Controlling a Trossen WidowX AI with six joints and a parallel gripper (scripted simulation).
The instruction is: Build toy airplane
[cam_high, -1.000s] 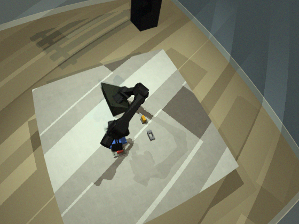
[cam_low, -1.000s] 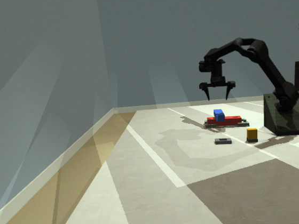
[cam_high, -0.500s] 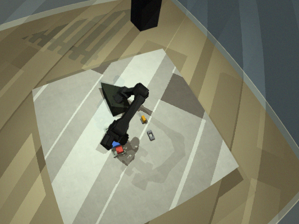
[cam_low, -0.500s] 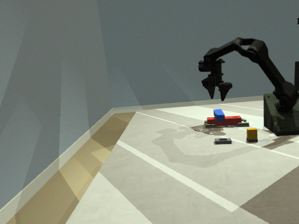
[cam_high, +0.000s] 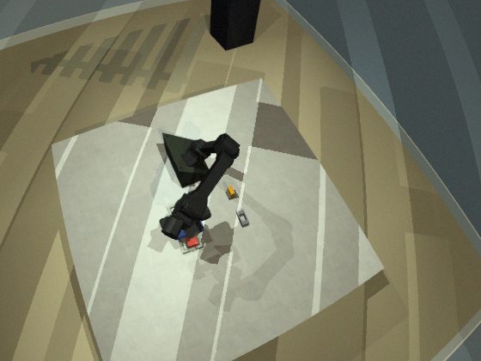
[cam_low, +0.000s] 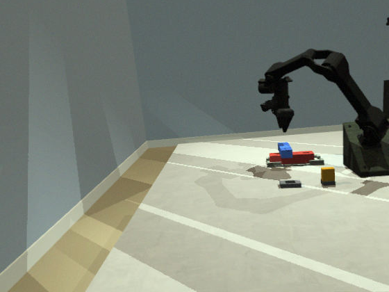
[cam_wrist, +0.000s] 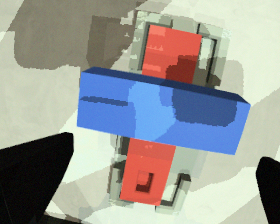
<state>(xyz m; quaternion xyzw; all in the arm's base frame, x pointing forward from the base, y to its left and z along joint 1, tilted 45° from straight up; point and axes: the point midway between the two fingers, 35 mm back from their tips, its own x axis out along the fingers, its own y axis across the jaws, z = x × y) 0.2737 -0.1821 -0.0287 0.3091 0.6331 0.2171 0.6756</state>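
The red fuselage lies in the pale cradle and looks level. The blue wing rests crosswise on top of it; its tab and socket are hidden, so I cannot tell how deep it sits. The socket near the tail is empty. The orange tail fin stands in a small dark holder apart from the fuselage. My gripper is open and empty above the wing, a finger on each side in the wrist view.
A grey holder with an empty opening lies near the tail fin's holder. The arm's dark base is beyond the cradle's tail end. A tall black block stands far back. In the top view the arm covers part of the cradle and wing.
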